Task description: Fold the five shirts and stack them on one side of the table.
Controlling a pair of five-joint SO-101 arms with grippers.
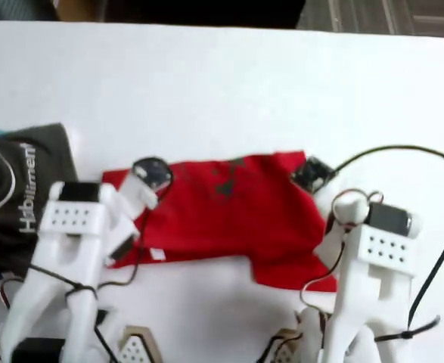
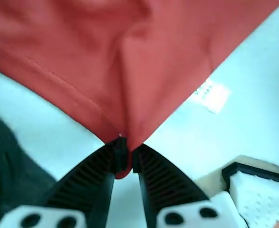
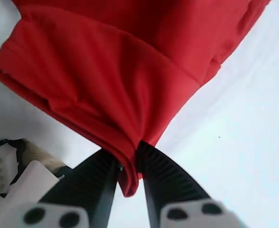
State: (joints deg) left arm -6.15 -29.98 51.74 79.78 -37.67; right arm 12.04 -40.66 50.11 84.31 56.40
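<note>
1. Left end effector (image 2: 125,151) is clenched on a corner of the red shirt (image 1: 229,212); right end effector (image 3: 129,159) grips its other end.
2. Holding 2 points likely keeps the cloth taut for folding.
3. It lies spread on the bench (image 1: 244,83), near a dark shirt (image 1: 25,189).

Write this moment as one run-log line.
left gripper: shut on red shirt | right gripper: shut on red shirt | dark shirt: on table, apart from red shirt

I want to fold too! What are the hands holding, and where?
Both hold the red shirt: left hand pinches a hemmed edge, right hand a folded edge.
</note>
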